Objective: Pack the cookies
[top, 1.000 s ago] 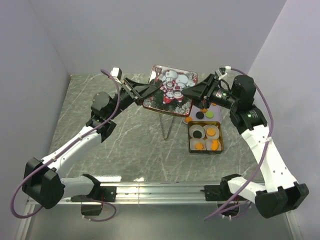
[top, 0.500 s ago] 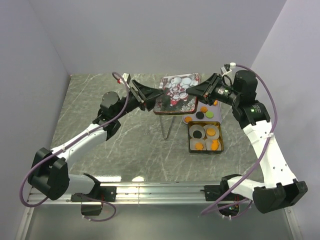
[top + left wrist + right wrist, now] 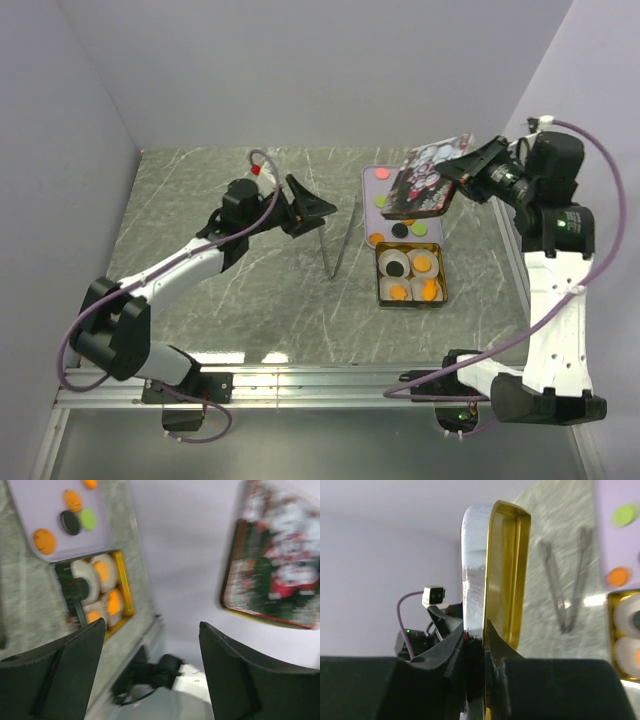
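left claw [image 3: 322, 212] spread wide, empty | right claw [image 3: 463, 170] clamped on lid [image 3: 428, 180] edge, lid tilted above tray [image 3: 373, 178] | cookies [image 3: 424, 264] in tin [image 3: 378, 282]

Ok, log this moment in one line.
left gripper open, empty; right gripper gripping tin lid aloft; cookies in tin and on tray

The Christmas-printed metal tin lid [image 3: 428, 180] is now held by the right end effector [image 3: 466, 170] alone and sits further right, over the lavender tray [image 3: 371, 181]. The left end effector [image 3: 322, 211] has released it and moved down, jaws apart.
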Motion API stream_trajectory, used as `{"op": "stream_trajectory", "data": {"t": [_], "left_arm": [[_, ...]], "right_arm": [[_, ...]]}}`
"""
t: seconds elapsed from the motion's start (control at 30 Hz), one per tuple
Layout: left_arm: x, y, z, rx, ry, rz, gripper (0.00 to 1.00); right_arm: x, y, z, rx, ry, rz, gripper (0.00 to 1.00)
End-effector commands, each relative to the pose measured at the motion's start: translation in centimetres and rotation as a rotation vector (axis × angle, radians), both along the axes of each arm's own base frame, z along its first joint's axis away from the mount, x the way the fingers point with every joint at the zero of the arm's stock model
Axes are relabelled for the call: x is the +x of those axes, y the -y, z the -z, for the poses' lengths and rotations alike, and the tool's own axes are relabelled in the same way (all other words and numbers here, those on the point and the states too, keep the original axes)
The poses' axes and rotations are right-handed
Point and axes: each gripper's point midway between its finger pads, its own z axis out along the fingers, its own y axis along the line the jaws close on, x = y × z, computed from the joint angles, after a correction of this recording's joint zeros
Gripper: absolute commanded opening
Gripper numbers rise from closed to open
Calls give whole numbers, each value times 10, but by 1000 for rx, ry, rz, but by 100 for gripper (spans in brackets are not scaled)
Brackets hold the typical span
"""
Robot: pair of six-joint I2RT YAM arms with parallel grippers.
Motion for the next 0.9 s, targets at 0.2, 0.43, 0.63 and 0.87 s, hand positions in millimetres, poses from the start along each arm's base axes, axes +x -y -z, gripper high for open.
{"op": "stream_trajectory", "data": {"t": [0.2,0.43,0.63,0.87], "left_arm": [[-32,87,90,490,39,277,74],[-26,132,131,687,42,316,71],[-19,144,165,817,16,313,67],[-16,148,189,881,-7,318,60]], "right_arm": [[-47,48,-31,-186,71,211,9],[-80,57,-30,-257,62,260,10],[-90,56,-20,-278,34,249,10],[-88,57,-22,-297,33,237,10]]}}
